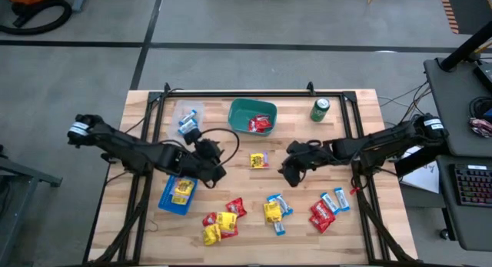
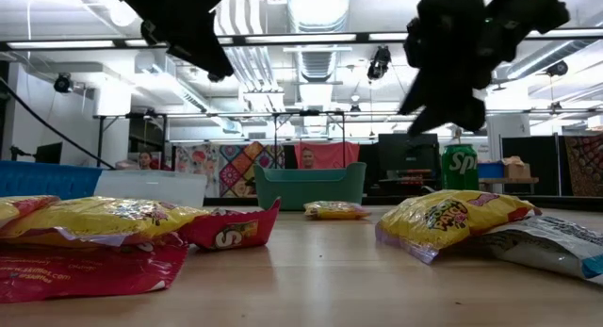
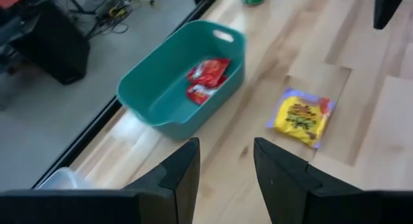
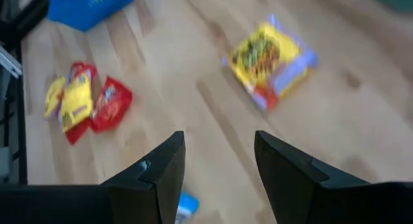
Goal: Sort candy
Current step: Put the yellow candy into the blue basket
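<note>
Both grippers hang open and empty above the table's middle. My left gripper (image 1: pixel 214 161) (image 3: pixel 226 164) is left of a lone yellow packet (image 1: pixel 259 160) (image 3: pixel 302 117), and my right gripper (image 1: pixel 290 171) (image 4: pixel 216 164) is right of the same packet (image 4: pixel 268 56). A teal bin (image 1: pixel 240 111) (image 3: pixel 161 88) at the far side holds red packets (image 1: pixel 261 125) (image 3: pixel 208 79). A blue tray (image 1: pixel 166 201) holds two yellow packets (image 1: pixel 182 190). A clear container (image 1: pixel 186 111) holds blue-and-white sweets (image 1: pixel 187 127). Loose red, yellow and blue-and-white candy (image 1: pixel 223 221) (image 1: pixel 275 209) (image 1: pixel 327 208) lies flat along the near side.
A green drink can (image 1: pixel 320 109) stands upright right of the teal bin. A black frame rail (image 1: pixel 254 91) runs along the table's far edge. Bare wood (image 1: pixel 246 182) lies between the two grippers and the near candy piles.
</note>
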{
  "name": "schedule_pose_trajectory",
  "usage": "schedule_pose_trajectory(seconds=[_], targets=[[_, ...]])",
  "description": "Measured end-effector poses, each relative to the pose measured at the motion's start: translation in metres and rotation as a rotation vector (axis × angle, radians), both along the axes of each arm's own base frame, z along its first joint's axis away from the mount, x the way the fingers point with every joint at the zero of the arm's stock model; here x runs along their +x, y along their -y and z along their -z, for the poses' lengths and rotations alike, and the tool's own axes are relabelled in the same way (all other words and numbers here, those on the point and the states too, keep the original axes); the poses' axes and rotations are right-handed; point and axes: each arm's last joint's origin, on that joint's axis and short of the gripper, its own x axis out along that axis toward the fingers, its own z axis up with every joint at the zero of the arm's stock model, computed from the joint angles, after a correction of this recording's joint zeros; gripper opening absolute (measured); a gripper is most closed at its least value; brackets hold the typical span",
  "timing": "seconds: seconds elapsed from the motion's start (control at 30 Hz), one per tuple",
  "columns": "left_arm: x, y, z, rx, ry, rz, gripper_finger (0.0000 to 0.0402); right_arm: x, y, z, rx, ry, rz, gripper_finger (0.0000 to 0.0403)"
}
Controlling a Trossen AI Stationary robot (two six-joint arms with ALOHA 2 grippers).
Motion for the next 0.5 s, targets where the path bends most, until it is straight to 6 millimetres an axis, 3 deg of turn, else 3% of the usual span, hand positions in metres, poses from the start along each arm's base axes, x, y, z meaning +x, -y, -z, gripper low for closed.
schedule_pose_trajectory(seconds=[0.3,0.5], targets=[[0.007,0.004,0.011,0.018,-0.042,0.009,0.0129,-0.025,-0.030,0.015,0.242,-0.310,0.038,0.0157],[0.011,0.005,0.018,0.041,-0.072,0.011,0.0129,-0.043,-0.045,0.003,0.258,-0.540,0.144,0.0153]])
